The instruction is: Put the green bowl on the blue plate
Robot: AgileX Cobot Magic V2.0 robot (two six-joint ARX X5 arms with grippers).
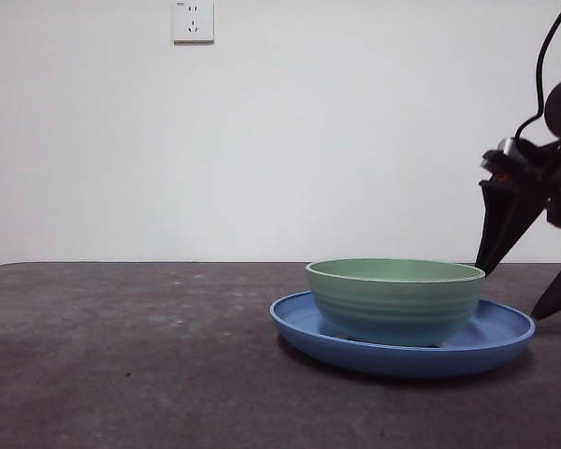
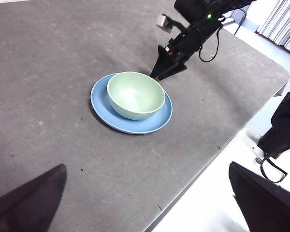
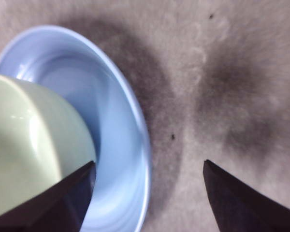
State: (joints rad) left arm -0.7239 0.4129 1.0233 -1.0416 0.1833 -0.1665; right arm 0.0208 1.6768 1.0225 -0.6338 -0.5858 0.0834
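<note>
Since the green bowl (image 1: 395,299) already sits upright on the blue plate (image 1: 494,339), right gripper (image 1: 528,281) fingers spread wide, empty, beside the rim: release done, closing on the plate's rim next.

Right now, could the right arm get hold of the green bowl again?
Probably yes: the right gripper hangs open right beside the green bowl on the blue plate, with nothing between them.
</note>
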